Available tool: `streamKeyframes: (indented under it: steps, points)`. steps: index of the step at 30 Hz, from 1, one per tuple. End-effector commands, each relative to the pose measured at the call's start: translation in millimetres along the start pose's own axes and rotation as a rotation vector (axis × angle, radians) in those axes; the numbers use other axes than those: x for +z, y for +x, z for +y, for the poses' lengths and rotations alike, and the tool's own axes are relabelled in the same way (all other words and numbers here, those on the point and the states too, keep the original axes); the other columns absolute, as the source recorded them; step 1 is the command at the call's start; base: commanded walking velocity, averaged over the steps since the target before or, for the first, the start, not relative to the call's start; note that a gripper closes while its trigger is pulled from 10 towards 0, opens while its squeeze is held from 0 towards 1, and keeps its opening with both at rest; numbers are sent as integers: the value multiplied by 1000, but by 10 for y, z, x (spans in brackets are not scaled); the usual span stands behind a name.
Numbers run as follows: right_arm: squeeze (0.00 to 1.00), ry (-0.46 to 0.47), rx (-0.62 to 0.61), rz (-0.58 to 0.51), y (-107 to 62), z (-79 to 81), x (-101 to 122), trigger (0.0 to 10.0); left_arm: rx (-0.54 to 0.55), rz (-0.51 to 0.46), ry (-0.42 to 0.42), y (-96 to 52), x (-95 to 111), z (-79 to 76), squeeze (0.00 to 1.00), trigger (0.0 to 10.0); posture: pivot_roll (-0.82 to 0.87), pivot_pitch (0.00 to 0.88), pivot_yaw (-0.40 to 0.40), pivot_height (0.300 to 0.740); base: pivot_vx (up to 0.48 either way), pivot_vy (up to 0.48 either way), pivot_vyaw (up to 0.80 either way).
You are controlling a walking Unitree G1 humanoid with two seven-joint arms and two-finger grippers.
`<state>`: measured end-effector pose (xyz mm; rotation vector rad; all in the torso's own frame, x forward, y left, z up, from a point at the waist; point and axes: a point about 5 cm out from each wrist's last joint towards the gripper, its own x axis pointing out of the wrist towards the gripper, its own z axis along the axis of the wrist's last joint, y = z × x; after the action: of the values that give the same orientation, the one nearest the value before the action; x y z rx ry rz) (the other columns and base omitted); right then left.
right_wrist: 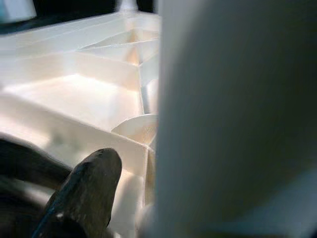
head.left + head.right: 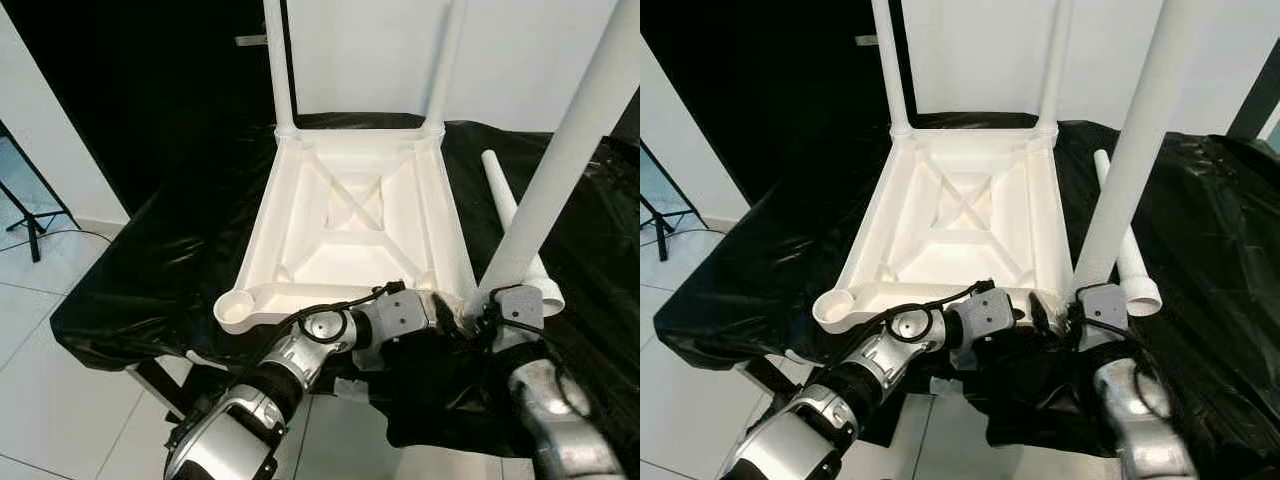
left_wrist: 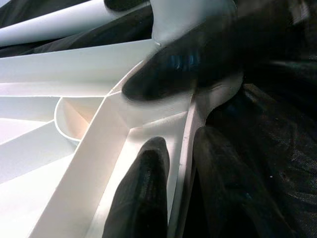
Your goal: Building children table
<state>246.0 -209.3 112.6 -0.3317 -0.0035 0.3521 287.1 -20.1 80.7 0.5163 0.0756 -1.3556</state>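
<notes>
A white plastic children's table point(image 2: 300, 255) lies upside down on black sheeting. Two white legs point(image 2: 278, 60) point(image 2: 445, 60) stand in its far corner sockets. The near left socket point(image 2: 236, 308) is open. My right gripper point(image 2: 500, 305) is shut on a third leg point(image 2: 570, 150), held upright and tilted at the near right corner; in the right wrist view that leg point(image 1: 237, 114) stands right beside a round rib point(image 1: 136, 126). My left gripper point(image 2: 443, 312) reaches across and pinches the table's near rim point(image 3: 188, 148), one finger point(image 3: 143, 193) inside and one outside.
A fourth leg point(image 2: 505, 205) lies loose on the black sheet point(image 2: 150, 260) to the table's right. The sheet's front edge drops to a white tiled floor point(image 2: 40, 400). A black stand point(image 2: 30, 215) is at the far left, with a white wall behind.
</notes>
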Motion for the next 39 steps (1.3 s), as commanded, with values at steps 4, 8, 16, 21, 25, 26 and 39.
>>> streamKeyframes:
  steps: [4, 8, 16, 21, 25, 26, 39]
  points:
    - [0, -4, 182, 67, -63, -180, 5, 10000, -69, 152, -85, -47, -363, -222, 0, 10000, 107, 0, 28, 740, 0, 0, 0]
    - [0, -6, 251, 114, -104, -185, -69, 10000, -60, 148, -84, -42, -343, -196, 0, 10000, 119, 0, 21, 740, 0, 0, 0]
    - [0, 29, 314, 122, -113, -142, -140, 0, -55, 153, -89, -76, -377, -202, 0, 10000, 127, 0, 22, 740, 0, 0, 0]
    - [0, 25, 339, 130, -151, -143, -187, 0, -53, 155, -89, -80, -375, -189, 0, 10000, 128, 0, 23, 740, 0, 0, 0]
    - [0, 58, 275, 111, -185, -87, -245, 0, -55, 150, -85, -62, -351, -182, 0, 10000, 120, 0, 26, 740, 0, 0, 0]
    - [0, 71, 234, 100, -181, -48, -263, 0, -56, 149, -84, -60, -350, -183, 0, 10000, 120, 0, 26, 740, 0, 0, 0]
    - [0, 247, -425, 53, -173, 244, -376, 0, -66, 166, -76, -93, -389, -191, 0, 10000, 137, 0, 30, 740, 0, 0, 0]
